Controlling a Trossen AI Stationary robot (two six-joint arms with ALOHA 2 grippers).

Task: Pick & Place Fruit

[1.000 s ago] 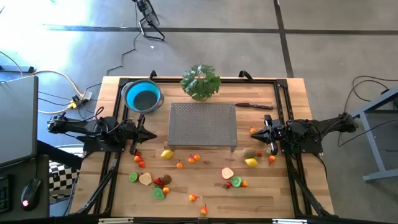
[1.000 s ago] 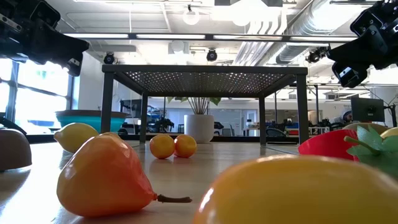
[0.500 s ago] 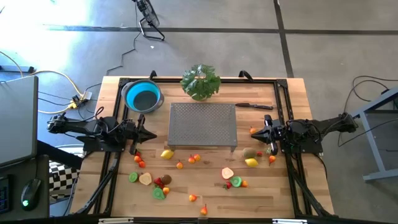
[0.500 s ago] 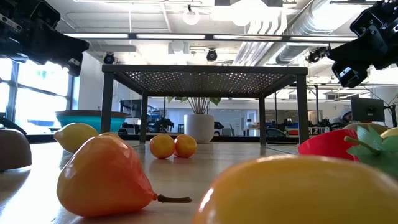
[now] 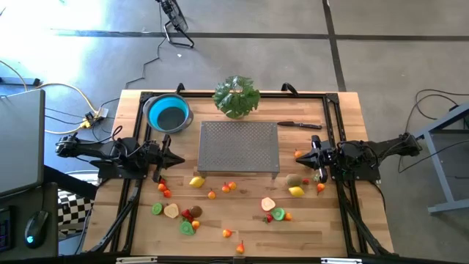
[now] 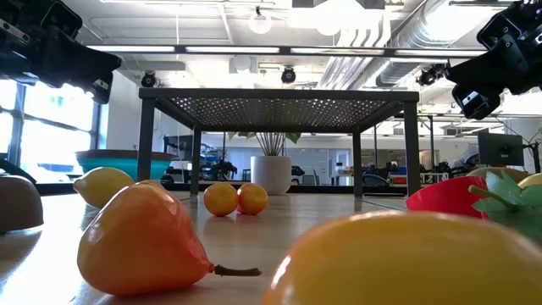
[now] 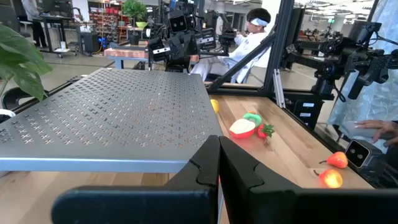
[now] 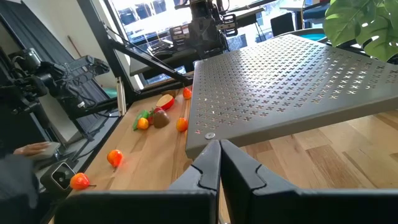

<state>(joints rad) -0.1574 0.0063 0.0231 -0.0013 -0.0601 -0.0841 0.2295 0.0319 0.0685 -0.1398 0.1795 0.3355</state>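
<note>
Many small toy fruits (image 5: 196,181) lie scattered on the near half of the wooden table: a yellow lemon, orange balls (image 5: 229,187), green and cream slices (image 5: 170,211), a brown kiwi (image 5: 293,180), red pieces (image 5: 269,204). My left gripper (image 5: 181,159) hovers shut at the table's left side, above the fruit. My right gripper (image 5: 300,160) hovers shut at the right side, next to an orange fruit (image 5: 298,154). The wrist views show each pair of fingers closed together (image 7: 219,165) (image 8: 219,163), holding nothing.
A perforated grey metal stand (image 5: 239,146) sits mid-table between the grippers. The blue bowl (image 5: 168,114) stands at the far left, a leafy green plant (image 5: 237,96) at the far middle, a black-handled knife (image 5: 299,125) at the far right. People show beyond the table in the wrist views.
</note>
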